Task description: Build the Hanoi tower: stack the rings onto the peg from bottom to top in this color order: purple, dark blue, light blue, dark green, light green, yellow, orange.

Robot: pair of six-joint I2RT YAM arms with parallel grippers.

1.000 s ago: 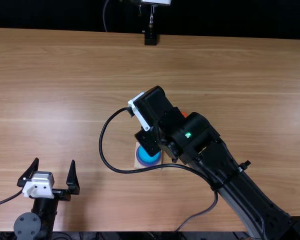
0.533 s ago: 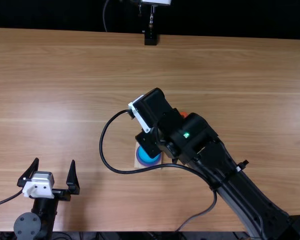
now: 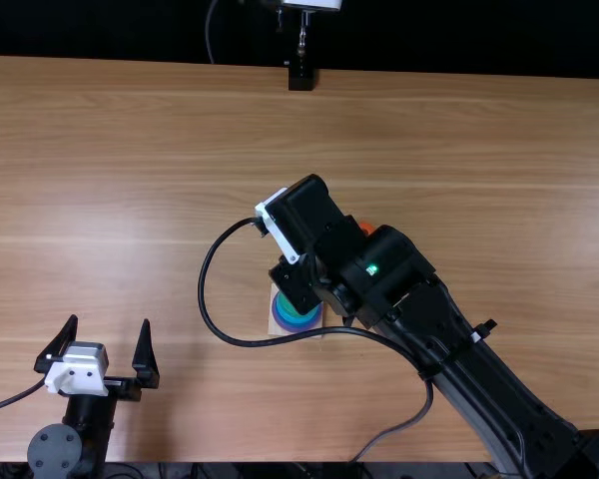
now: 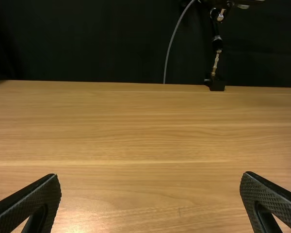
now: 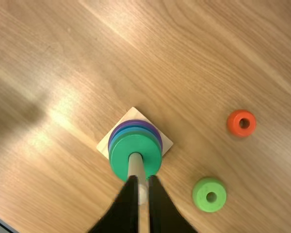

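In the top view my right gripper (image 3: 296,283) hangs over the wooden base, its arm covering part of the stack. The right wrist view has that gripper (image 5: 143,178) at the peg's (image 5: 137,167) upper end, fingers slightly apart with a narrow gap. Around the peg is the dark green ring (image 5: 121,155), above a blue ring (image 5: 135,129) and the purple ring (image 5: 155,132) on the square base (image 5: 166,144). A light green ring (image 5: 202,201) and an orange ring (image 5: 251,130) lie loose on the table. My left gripper (image 3: 105,344) stands open and empty; in its wrist view the gripper (image 4: 150,179) is wide apart.
The right arm (image 3: 459,344) stretches diagonally over the table (image 3: 160,170), and its black cable (image 3: 203,289) loops left of the base. A black stand (image 3: 300,78) is at the table's far edge.
Green now shows on the stack beside the right gripper, where light blue showed before. The right arm has shifted only slightly since the first frame; the left arm has kept still.
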